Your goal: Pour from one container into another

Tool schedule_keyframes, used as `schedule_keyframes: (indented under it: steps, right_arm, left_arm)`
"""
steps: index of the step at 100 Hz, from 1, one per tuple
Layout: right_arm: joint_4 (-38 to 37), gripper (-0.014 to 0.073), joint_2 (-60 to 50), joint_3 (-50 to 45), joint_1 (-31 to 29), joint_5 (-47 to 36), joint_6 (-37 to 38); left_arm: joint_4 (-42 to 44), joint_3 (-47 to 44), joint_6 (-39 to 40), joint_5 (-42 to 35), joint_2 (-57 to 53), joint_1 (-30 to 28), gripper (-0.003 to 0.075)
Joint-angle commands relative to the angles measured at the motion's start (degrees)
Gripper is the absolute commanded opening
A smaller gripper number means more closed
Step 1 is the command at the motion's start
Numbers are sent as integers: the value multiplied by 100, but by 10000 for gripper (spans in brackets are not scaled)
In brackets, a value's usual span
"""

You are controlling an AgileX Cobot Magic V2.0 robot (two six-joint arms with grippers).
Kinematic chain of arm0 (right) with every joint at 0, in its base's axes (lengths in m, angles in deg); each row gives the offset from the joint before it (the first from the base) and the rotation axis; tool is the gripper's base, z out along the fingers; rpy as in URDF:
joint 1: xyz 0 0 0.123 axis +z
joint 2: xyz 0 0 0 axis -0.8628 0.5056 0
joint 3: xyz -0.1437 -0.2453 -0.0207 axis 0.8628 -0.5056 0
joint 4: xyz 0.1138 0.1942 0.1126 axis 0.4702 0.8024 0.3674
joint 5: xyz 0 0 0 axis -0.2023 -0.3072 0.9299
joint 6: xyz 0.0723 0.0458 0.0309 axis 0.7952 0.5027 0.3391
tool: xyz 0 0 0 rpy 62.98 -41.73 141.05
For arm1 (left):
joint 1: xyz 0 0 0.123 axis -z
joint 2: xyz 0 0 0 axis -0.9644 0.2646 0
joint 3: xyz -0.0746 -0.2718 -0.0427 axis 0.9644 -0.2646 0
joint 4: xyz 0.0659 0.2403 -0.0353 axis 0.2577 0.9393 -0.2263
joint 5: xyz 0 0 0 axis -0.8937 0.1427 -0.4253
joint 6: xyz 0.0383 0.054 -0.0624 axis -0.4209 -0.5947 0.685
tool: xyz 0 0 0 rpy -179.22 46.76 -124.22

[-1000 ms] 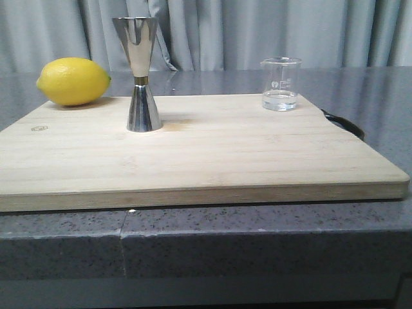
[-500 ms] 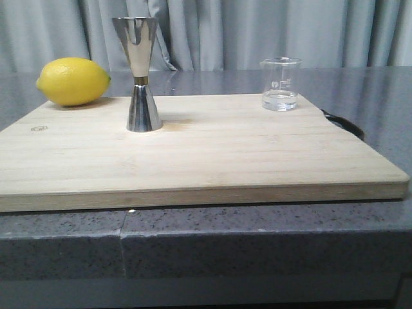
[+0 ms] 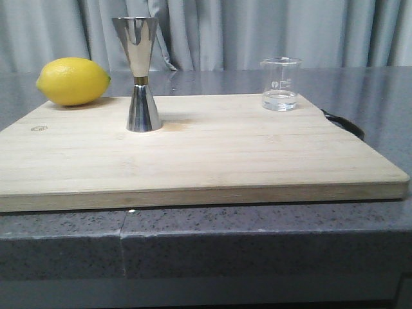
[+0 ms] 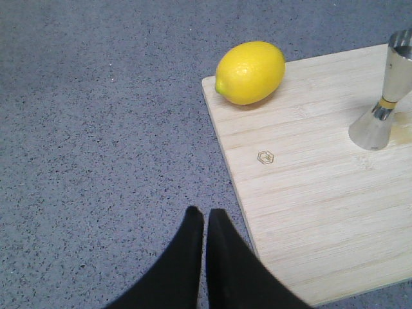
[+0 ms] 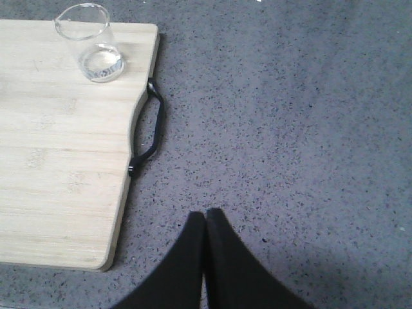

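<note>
A wooden board (image 3: 193, 154) holds everything for pouring. The lemon (image 3: 73, 81) sits at its far left corner, the jigger (image 3: 140, 74) stands upright nearby, and the beaker (image 3: 280, 84) waits far right, a little liquid inside. Left gripper (image 4: 205, 222) and right gripper (image 5: 205, 222) hover off-board, fingers together, holding nothing.

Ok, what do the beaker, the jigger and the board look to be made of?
Beaker: clear glass by the look, see-through walls with white printed marks, though clear plastic can't be ruled out. Jigger: polished steel-like metal, mirror reflections, gold-coloured band at the waist. Board: pale wood, possibly bamboo, matte, with straight grain lines.
</note>
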Motion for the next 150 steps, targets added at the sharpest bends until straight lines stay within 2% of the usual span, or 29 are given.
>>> schedule_keyframes:
  steps: [1, 19, 28, 55, 72, 99, 109, 150]
  right_arm:
    - [-160, -50, -22, 191, -25, -395, -8]
    - [-160, -50, -22, 191, -25, -395, -8]
    - [-160, -50, -22, 191, -25, -395, -8]
    - [-160, -50, -22, 191, -25, -395, -8]
    - [-160, -50, -22, 191, -25, -395, -8]
    - [-160, -50, -22, 191, -25, -383, -8]
    - [-160, -50, -22, 191, -25, -383, -8]
    - [-160, -50, -22, 191, -25, -373, -8]
  left_arm:
    - [-3, 148, 73, -449, 6, -11, -19]
    - [-3, 102, 73, -478, -31, 51, -19]
    - [-3, -197, 73, -806, -391, -27, -19]
    - [189, -2183, 73, -1895, -2466, -929, -19]
    - [147, -3457, 73, -2754, -3479, -978, -19]
    - [66, -4740, 73, -4248, -3794, -978, -19]
    - [-24, -5018, 73, -4882, -3794, -907, -19]
    - [-59, -5007, 73, -4932, -3794, -848, -19]
